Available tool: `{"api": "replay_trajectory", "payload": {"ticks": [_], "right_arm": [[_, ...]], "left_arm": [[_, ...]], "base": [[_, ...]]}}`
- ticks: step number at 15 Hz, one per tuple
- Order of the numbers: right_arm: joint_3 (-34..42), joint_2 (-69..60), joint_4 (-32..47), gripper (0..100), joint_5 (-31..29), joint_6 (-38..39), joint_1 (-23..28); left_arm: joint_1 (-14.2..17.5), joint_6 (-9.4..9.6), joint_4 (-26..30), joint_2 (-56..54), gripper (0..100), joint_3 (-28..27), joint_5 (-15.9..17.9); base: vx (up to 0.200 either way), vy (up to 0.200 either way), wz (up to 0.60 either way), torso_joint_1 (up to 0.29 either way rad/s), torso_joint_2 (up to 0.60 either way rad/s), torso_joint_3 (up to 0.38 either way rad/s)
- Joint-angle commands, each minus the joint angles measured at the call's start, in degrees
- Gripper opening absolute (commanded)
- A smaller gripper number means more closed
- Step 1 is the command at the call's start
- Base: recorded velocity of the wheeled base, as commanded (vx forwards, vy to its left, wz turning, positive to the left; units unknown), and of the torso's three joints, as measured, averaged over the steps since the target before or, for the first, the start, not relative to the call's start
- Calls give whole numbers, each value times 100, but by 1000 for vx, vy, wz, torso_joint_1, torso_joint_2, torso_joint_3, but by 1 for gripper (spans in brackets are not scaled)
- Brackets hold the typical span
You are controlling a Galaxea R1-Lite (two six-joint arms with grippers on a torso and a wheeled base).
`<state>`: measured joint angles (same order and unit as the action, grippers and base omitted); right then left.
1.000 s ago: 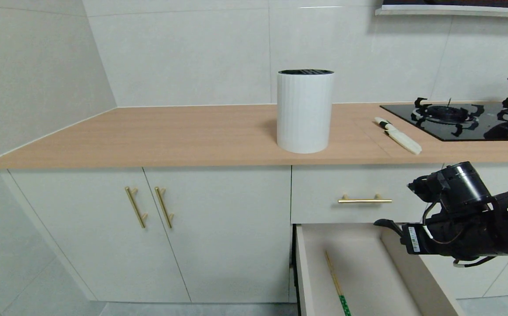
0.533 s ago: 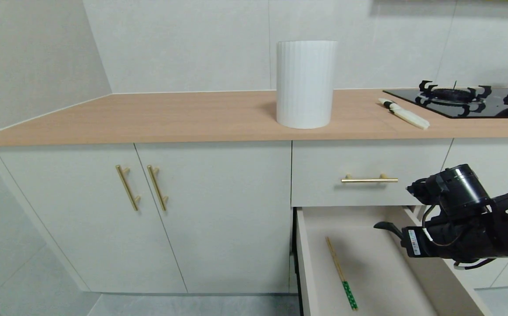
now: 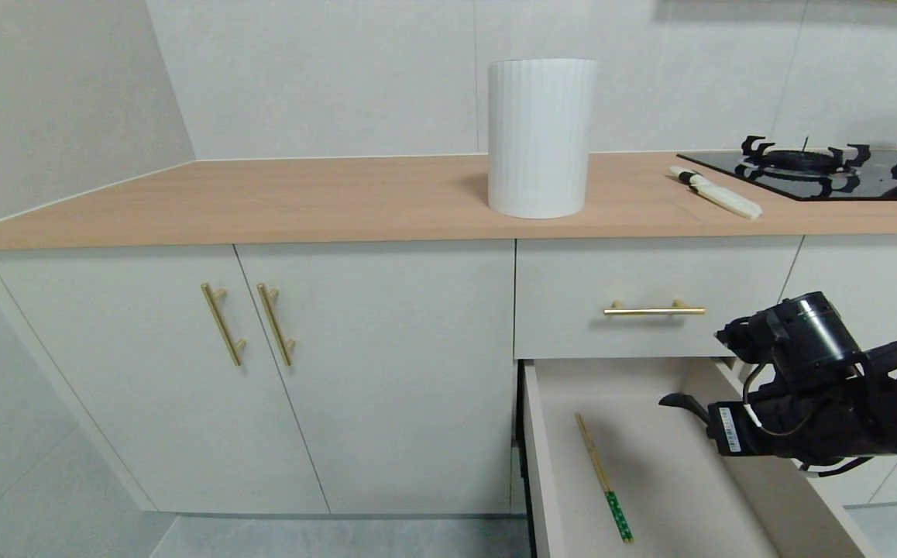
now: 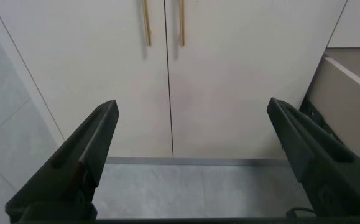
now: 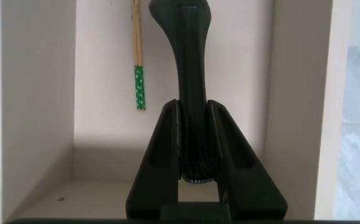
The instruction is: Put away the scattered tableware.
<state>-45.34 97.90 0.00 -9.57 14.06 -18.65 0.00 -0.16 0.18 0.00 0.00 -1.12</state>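
Note:
My right gripper (image 3: 716, 422) hangs over the right side of the open drawer (image 3: 534, 434), shut on a black utensil (image 3: 677, 401). In the right wrist view the utensil's (image 5: 189, 56) slim black handle is clamped between the gripper's (image 5: 193, 118) fingers and widens away from them. A pair of wooden chopsticks with green ends (image 3: 603, 480) lies on the drawer floor, and I also see these chopsticks (image 5: 137, 56) beside the utensil. A cream-handled knife (image 3: 716, 194) lies on the counter near the stove. My left gripper (image 4: 192, 109) is open, low in front of the cabinet doors.
A tall white ribbed holder (image 3: 540, 139) stands on the wooden counter (image 3: 301, 201). A black gas hob (image 3: 820, 167) is at the right. A shut drawer with a gold handle (image 3: 654, 310) sits above the open one. Two cabinet doors (image 3: 247, 325) are to the left.
The whole head picture has shifted, so the camera has moved lower; more of the drawer's inside shows. The right gripper stays shut on the black utensil over the drawer.

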Motion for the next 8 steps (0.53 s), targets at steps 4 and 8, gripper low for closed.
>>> {"api": "replay_trajectory", "payload": {"ticks": [4,8], "right_arm": [[376,1469,-1687,0,43,-201,2],[376,2831,-3076,0,43,-149,37]], "left_arm": [[0,-2,-1,0,100,0,-2],[0,-2,-1,0,100,0,-2]], "base": [[0,0,0,0,0,0],[0,0,0,0,0,0]]}}
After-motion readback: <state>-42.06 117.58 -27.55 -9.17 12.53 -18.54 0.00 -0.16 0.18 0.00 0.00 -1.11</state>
